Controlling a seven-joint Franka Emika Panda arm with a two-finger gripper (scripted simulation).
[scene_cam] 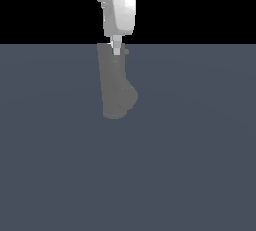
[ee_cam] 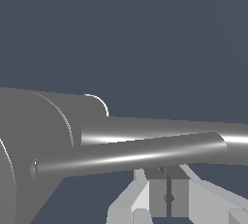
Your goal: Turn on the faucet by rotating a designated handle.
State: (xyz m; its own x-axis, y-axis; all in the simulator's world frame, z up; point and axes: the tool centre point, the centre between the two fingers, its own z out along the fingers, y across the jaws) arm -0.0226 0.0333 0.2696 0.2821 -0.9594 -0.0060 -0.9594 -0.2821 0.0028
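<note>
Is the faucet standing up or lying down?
Standing up. In the exterior view the grey faucet rises upright from the floor, its spout angled off low, and the gripper is at its top.

- faucet (scene_cam: 116, 87): plain shiny grey, no pattern.
- handle (ee_cam: 131, 154): lighter grey rod, bright white sheen streak along it.
- gripper (scene_cam: 116, 50): white, pale grey shading; pads (ee_cam: 159, 196) look mid grey, partly hidden.
- floor (scene_cam: 200, 150): flat slate blue.
- backdrop: black.
</note>
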